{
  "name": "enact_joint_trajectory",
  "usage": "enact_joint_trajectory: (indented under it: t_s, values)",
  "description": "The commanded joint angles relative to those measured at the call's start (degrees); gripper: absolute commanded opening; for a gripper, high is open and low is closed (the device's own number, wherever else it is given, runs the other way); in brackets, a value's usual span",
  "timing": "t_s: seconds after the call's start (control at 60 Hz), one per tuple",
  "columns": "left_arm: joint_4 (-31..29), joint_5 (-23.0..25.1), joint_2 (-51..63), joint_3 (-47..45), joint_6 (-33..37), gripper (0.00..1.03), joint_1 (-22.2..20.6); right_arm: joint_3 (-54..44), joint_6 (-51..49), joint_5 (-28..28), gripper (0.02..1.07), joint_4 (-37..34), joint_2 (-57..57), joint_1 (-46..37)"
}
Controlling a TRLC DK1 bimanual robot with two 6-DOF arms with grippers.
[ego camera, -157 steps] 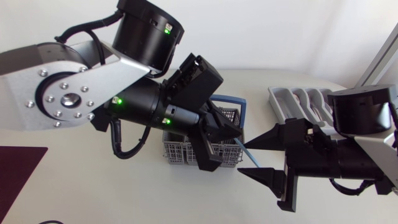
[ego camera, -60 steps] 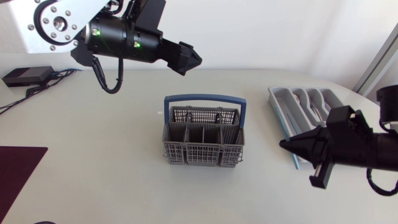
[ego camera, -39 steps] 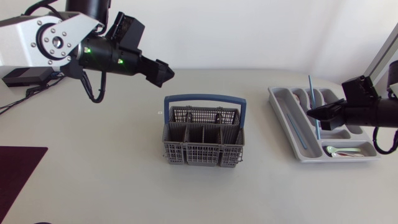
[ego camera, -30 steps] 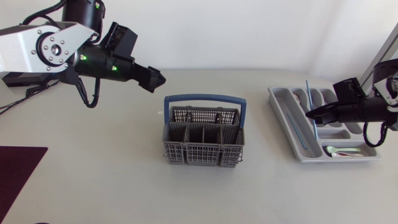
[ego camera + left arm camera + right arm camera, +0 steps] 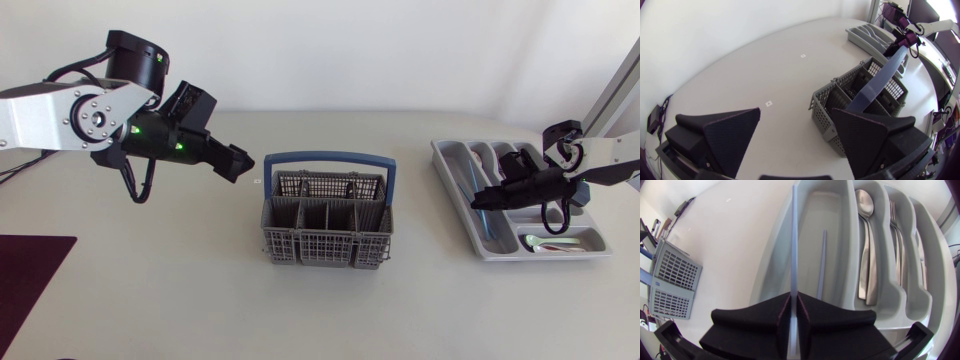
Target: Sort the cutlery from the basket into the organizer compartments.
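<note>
While the left gripper (image 5: 238,160) hangs over the table (image 5: 150,290) just beside the basket (image 5: 325,235), apart from its handle, the right gripper (image 5: 482,200) sits low over the organizer (image 5: 600,247), on the side nearest the basket. It is probably there so its load can go straight down into a slot. From above, no cutlery shows in the basket's cells.

From the left wrist, the fingers (image 5: 735,137) stand wide with nothing between them. The basket lies ahead and a little aside, which reads as waiting out of the way.

From the right wrist, the fingers (image 5: 830,317) are pressed narrow on a blue stick (image 5: 793,240), gripped near its middle. Its long axis runs straight ahead of the gripper, along the organizer's outermost long compartment, with the tip toward the far wall. A second stick (image 5: 822,262) already lies lengthwise in that compartment, with spoons (image 5: 866,210) and forks (image 5: 895,230) in the compartments beside it. Held parallel like this, the stick should drop in cleanly. Whether it touches the organizer I cannot tell.
</note>
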Motion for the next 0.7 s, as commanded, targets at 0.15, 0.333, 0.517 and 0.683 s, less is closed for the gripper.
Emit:
enact_joint_trajectory:
  t_s: [0.15, 0.333, 0.517, 0.683]
  values:
    - [1.0, -0.5, 0.7, -3.5, 2.6, 0.98, 1.0, -0.9, 0.7, 1.7, 0.69, -0.2, -1.7, 0.0]
    - [2.0, -1.7, 1.5, -5.6, 4.0, 0.98, 1.0, -6.7, -1.0, 3.3, 0.82, 0.3, -12.7, 1.7]
    - [1.7, -2.4, 2.8, -7.1, 5.3, 0.97, 0.4, -12.7, -0.9, 3.2, 0.82, -1.3, -22.8, 10.1]
    - [1.0, -2.4, 3.0, -9.2, 6.6, 0.97, -2.0, -14.6, 1.2, 3.3, 0.83, -2.3, -24.9, 18.9]
